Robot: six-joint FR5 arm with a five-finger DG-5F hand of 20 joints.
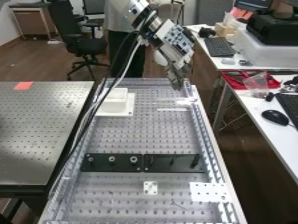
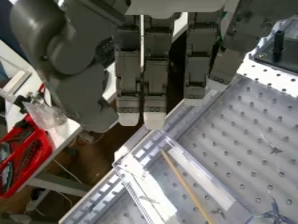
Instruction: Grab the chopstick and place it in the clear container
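At the bench's far right, my hand (image 1: 176, 75) hangs down above the clear container (image 1: 176, 102). From the wrist view, my hand (image 2: 155, 75) has straight fingers and a thumb held apart from them, with nothing between. Past the fingertips lies the clear container (image 2: 219, 192), a see-through box. The thin, light brown chopstick (image 2: 183, 181) lies slanted within the container's outline, one end close to a corner; whether it rests inside or shows through a wall, I cannot tell. The fingertips are not on the chopstick.
A white box on a plate (image 1: 116, 105) stands left of the container. A black strip with fittings (image 1: 143, 162) crosses the bench nearer the camera, with white perforated plates on its near side. Raised rails (image 1: 211, 145) edge the bench. A red tray (image 1: 249, 81) sits on the right-hand table.
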